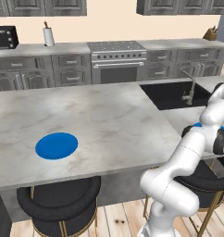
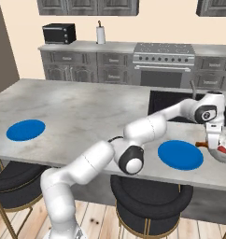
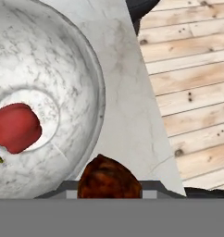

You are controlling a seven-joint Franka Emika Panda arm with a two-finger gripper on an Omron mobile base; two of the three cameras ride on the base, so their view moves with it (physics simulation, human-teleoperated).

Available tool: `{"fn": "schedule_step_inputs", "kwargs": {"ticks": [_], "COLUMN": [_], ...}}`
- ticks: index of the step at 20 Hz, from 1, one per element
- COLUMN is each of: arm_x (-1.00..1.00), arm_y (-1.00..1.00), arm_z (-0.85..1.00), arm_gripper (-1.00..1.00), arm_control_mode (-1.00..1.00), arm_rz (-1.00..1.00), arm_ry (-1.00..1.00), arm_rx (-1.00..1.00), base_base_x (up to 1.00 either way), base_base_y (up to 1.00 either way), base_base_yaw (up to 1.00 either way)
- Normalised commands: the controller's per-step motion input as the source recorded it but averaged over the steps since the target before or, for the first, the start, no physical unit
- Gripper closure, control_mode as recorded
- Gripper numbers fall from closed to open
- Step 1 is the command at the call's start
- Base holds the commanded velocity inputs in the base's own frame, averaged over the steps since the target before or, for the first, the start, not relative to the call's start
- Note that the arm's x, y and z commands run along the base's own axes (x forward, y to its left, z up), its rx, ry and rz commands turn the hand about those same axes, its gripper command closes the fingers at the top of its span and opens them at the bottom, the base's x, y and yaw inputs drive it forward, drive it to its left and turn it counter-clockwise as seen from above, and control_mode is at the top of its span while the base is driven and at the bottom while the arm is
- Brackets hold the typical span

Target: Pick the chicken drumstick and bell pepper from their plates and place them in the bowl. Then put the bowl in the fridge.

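We hold the chicken drumstick (image 3: 109,178) in our gripper (image 2: 212,138) just at the rim of the bowl (image 3: 63,69).

Nearest to us in the hand view, the drumstick's brown rounded end sits between our fingertips, the gripper closed partway around it; in the right base view its thin bone end sticks out to the left of the gripper. Just beyond it lies the marble bowl, with the red bell pepper (image 3: 14,127) resting on its bottom. In the right base view the bowl stands at the right end of the desk (image 2: 87,116), just beside a blue plate (image 2: 180,155). A second blue plate (image 1: 56,146) lies well apart on the desk's left side. Farther back we see the dark sink (image 1: 171,95) with its faucet, and against the far wall the stove (image 1: 116,62).
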Motion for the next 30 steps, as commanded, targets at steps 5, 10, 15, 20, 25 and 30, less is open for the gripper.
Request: {"fn": "schedule_step_inputs", "kwargs": {"ticks": [5, 10, 15, 20, 25, 30], "arm_x": [0.38, 0.41, 0.36, 0.30, 0.38, 0.47], "arm_y": [-0.27, -0.29, -0.31, -0.33, -0.41, -0.39], "arm_z": [0.39, 0.44, 0.55, 0.57, 0.37, 0.29], "arm_gripper": [1.00, 1.00, 1.00, 1.00, 1.00, 1.00], "arm_control_mode": [-1.00, -1.00, -1.00, -1.00, -1.00, -1.00], "arm_rz": [-0.13, -0.16, -0.15, -0.15, -0.14, -0.11], "arm_ry": [0.00, 0.00, 0.00, 0.00, 0.00, -0.01], "arm_rx": [0.22, 0.21, 0.19, 0.16, 0.17, 0.17], "base_base_x": [0.00, 0.00, 0.00, 0.00, 0.00, 0.00], "base_base_y": [0.00, 0.00, 0.00, 0.00, 0.00, 0.00], "base_base_yaw": [0.00, 0.00, 0.00, 0.00, 0.00, 0.00]}}
